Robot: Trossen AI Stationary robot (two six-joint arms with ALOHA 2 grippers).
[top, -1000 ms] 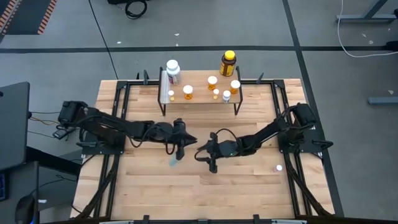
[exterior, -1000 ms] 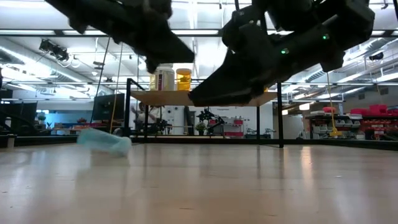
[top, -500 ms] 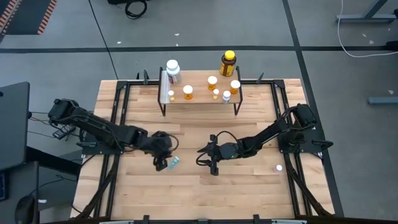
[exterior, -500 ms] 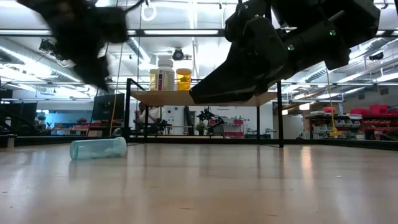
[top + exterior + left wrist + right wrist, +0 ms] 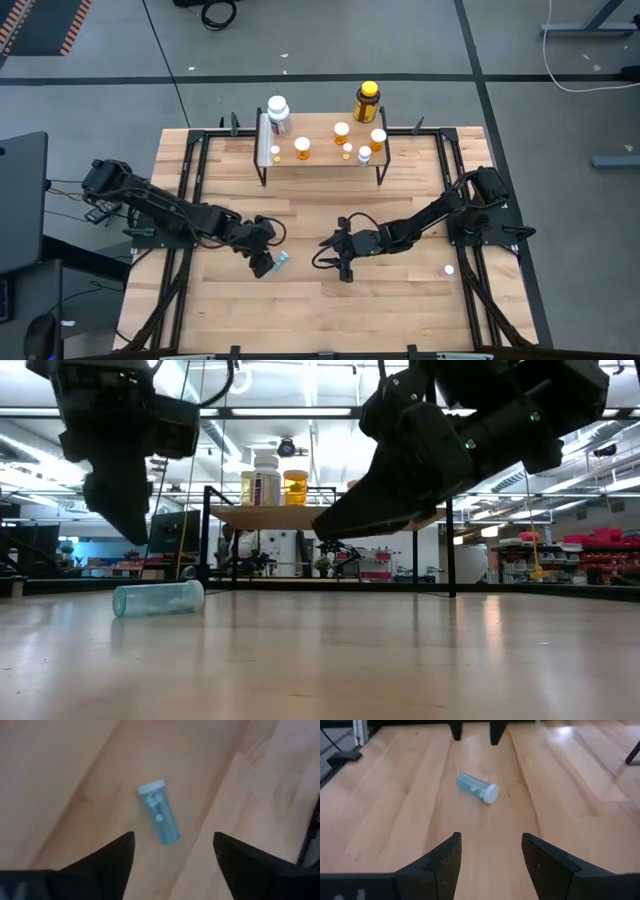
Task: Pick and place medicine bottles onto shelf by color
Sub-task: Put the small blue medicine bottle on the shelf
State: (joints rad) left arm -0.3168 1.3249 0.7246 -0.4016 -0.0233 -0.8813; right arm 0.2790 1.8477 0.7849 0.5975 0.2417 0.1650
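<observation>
In the low view, both arms are cut off by the top edge. On the shelf [image 5: 320, 155], the smallest bottles [image 5: 347, 150] are too small to tell labels. The right gripper [image 5: 335, 525] hides part of the shelf there.

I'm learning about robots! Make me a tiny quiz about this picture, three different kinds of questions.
1. True or false: the blue bottle lies on its side on the table.
2. Which tool is above the blue bottle? A) left tool B) right tool
3. Fill in: the big bottle with the yellow cap stands on the ____.

Key: 1 true; 2 A; 3 shelf.
</observation>
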